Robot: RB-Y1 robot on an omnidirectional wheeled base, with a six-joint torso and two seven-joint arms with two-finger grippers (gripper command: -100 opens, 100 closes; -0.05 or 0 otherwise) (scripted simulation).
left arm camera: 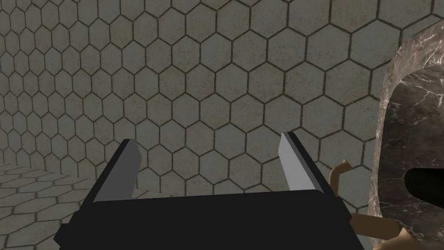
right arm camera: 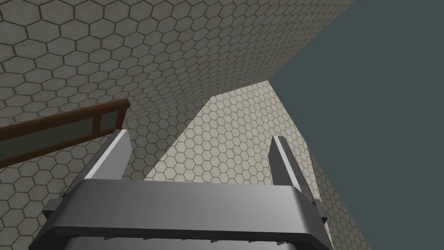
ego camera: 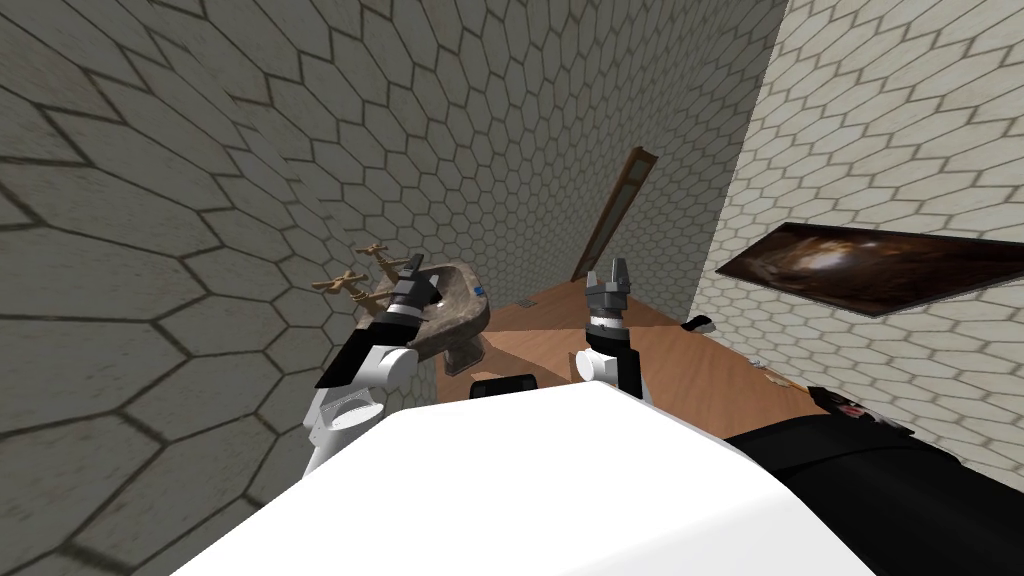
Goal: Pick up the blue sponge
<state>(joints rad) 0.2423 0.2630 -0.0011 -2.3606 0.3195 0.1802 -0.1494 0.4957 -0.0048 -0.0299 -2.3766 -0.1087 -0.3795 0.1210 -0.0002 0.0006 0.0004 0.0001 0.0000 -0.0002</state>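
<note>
The blue sponge (ego camera: 480, 291) rests on the sink (ego camera: 470, 318); left gripper (left arm camera: 208, 147) beside it, right gripper (right arm camera: 199, 143) raised, jaws apart on both.

The sink (ego camera: 462, 312) stands on the floor (ego camera: 560, 318) against the wall to my left, with two taps (ego camera: 348, 284) on its wall-side edge. The sponge (ego camera: 480, 291) lies on the sink's rim, on the side away from the taps. My left gripper (ego camera: 413, 264) is over the basin's near part, between the taps and the sponge; in its wrist view one tap (left arm camera: 340, 170) sits between its finger and the sink (left arm camera: 412, 143). My right gripper (ego camera: 613, 270) is well apart to the right, over the floor. A door (ego camera: 615, 210) lies behind it. A framed picture (ego camera: 870, 265) hangs on the right wall.
</note>
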